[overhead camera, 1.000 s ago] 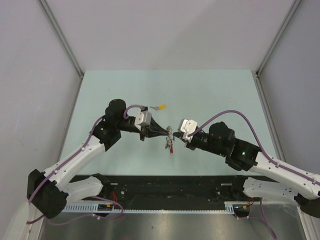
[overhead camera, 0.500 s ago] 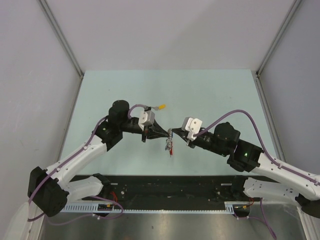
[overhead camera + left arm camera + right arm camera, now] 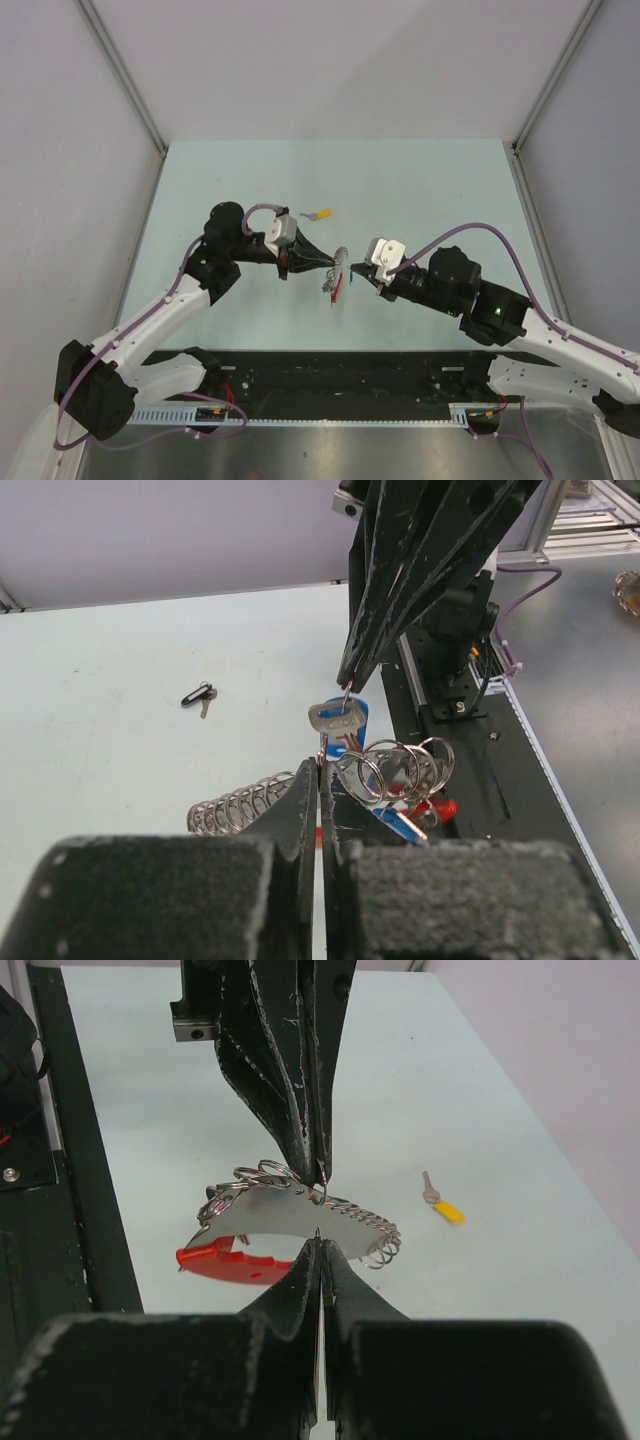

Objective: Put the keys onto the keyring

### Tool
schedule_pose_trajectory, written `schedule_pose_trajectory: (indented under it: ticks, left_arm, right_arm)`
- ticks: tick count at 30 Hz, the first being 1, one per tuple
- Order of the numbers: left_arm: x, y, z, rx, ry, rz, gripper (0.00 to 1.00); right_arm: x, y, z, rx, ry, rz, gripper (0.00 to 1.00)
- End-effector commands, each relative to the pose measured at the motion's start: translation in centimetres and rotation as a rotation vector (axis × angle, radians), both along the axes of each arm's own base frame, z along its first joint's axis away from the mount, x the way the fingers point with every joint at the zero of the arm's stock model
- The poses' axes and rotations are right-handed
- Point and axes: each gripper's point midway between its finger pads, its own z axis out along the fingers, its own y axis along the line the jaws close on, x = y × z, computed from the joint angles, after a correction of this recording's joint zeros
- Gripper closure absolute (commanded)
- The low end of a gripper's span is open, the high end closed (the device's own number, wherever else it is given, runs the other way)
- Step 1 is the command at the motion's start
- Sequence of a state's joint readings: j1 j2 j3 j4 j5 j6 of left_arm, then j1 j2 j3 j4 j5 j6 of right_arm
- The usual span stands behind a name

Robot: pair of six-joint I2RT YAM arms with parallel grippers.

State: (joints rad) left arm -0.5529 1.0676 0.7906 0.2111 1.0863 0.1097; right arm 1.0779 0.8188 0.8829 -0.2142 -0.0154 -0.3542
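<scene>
- Overhead view of two robot arms reaching towards each other above the middle of a pale green table (image 3: 420,190). Their fingertips almost meet over a small hanging bunch of metal.
- The left gripper (image 3: 320,772) has its fingers pressed together. It pinches the wire of the keyring (image 3: 400,768), a cluster of silver rings held up off the table.
- The right gripper (image 3: 318,1248) also has its fingers pressed together. It nips the small wire ring of the blue-capped key (image 3: 338,717), which hangs a little apart from the rings.
- A short silver chain (image 3: 240,802) curves away from the rings on the left gripper's side. A red strap (image 3: 337,290) dangles below the bunch.
- Compared with a second ago, the left arm has drawn back a little to the left. Its wrist and elbow now sit farther left in the overhead view.
- The bunch of rings has stayed in about the same place.
- The red strap hung nearly straight down before and now hangs on a slant.
- The right arm's elbow has moved a little farther right and lower in the view, while its fingertips have drawn slightly away from the bunch.
- Both grippers were closed a second ago and are closed now, but only the left one holds the bunch now.
- A yellow-capped key (image 3: 322,213) lies flat on the table beyond the left gripper, well apart from the bunch. It is in the same spot as before.
</scene>
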Motion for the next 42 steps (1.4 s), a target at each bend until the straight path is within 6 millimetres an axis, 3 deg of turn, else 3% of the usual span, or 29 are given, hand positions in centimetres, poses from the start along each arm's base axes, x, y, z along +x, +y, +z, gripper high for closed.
schedule_pose_trajectory:
  ticks: [1,20,42]
  left_arm:
    - [-0.8,0.2,1.7,-0.048,-0.049,-0.036,1.00]
    - [-0.9,0.2,1.8,-0.054,-0.055,-0.031,1.00]
    - [-1.0,0.2,1.9,-0.059,-0.057,-0.034,1.00]
  right_arm:
    - [0.4,0.5,1.9,0.039,-0.028,-0.003,1.00]
    - [0.6,1.5,2.5,0.069,-0.041,0.036,1.00]
    - [0.7,1.4,2.8,0.084,-0.037,0.029,1.00]
